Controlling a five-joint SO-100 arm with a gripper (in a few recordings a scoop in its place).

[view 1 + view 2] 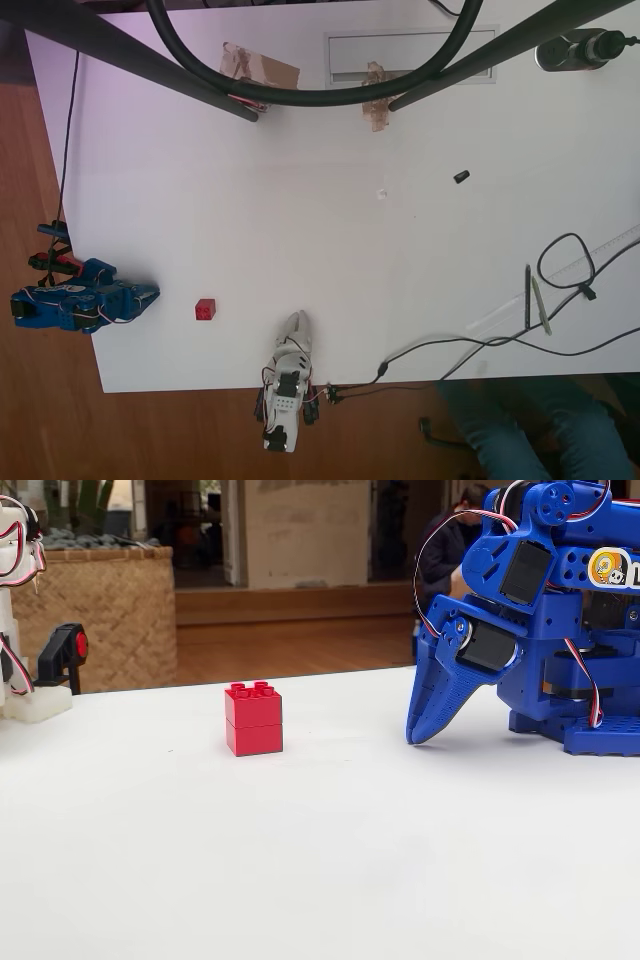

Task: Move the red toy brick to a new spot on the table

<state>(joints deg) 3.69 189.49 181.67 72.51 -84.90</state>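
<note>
The blue arm's pincer (425,730) is folded down with its tip resting at the surface (320,860) and its fingers pressed together, clenched on nothing. The red toy brick (253,719) stands upright and studs-up a short way in front of the pincer tip, apart from it, also visible in the overhead view (205,309). Judged light, rigid and smooth-sided plastic, it should be gripped across two opposite flat side walls below the studs, squarely, since a skewed grip may let it slip.

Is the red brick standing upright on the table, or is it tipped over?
Upright. In the fixed view the red brick rests flat on the white table with its round studs pointing up, apart from the blue pincer.
</note>
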